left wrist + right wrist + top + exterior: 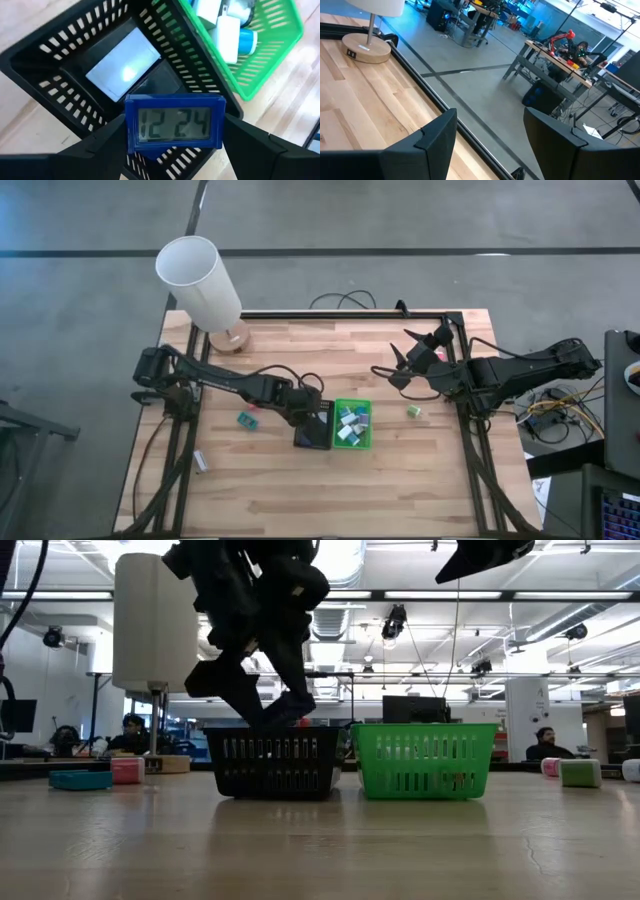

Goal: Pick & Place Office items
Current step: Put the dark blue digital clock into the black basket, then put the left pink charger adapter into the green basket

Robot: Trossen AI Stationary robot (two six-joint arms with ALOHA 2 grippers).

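The wooden worktop [300,490] is the biggest thing here. At its far left corner stands a tall white lamp [198,280] on a round wooden foot.

In the middle sit two small baskets with slotted sides, touching each other. The black basket [311,432] is on the left and the green basket [352,424] is on the right. The green one holds a heap of little white and teal blocks [235,30]. A flat pale rectangle [125,62] lies on the floor of the black one.

The left end effector [172,135] hangs right over the black basket. Its two dark fingers are clamped on a small blue clock [174,122], one on each short side. The clock is a flat blue rectangle with a grey screen. Its long side runs straight across from finger to finger, and its screen faces up toward the wrist camera. The screen reads "12 24", though the dots between the numbers are hard to make out.

The right end effector [412,352] waits up in the air over the far right part of the worktop, its fingers apart with nothing between them.

A teal and pink block [246,419] lies on the wood left of the black basket. A small green block [414,411] lies to the right of the green basket.
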